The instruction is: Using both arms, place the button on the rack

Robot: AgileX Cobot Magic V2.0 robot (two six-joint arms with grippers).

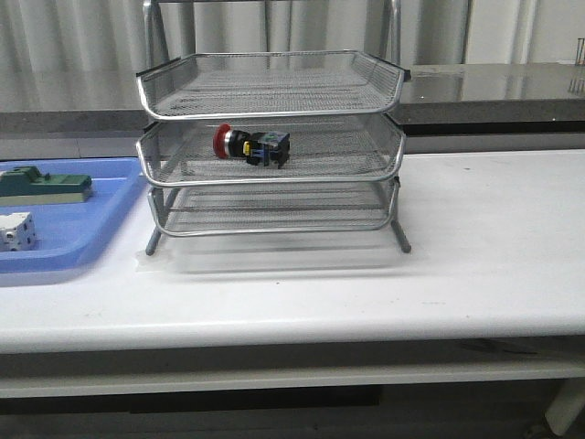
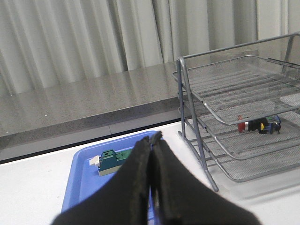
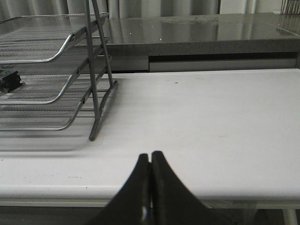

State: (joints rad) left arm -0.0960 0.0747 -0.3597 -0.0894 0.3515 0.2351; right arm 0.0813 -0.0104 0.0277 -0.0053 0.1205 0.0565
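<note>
The button (image 1: 250, 145), with red head, black body and blue-yellow rear block, lies on its side in the middle tier of the silver wire-mesh rack (image 1: 366, 163). It also shows in the left wrist view (image 2: 258, 125), and its rear end at the edge of the right wrist view (image 3: 9, 81). The rack stands on the white table (image 1: 494, 247). Neither arm appears in the front view. My left gripper (image 2: 153, 140) is shut and empty, above the blue tray. My right gripper (image 3: 150, 156) is shut and empty, above the table's front edge, right of the rack (image 3: 96, 93).
A flat blue tray (image 1: 91, 229) lies left of the rack, holding a green flat block (image 1: 46, 187) and a white cube-like block (image 1: 16, 230). A grey counter (image 1: 494, 87) runs behind the table, with curtains beyond it.
</note>
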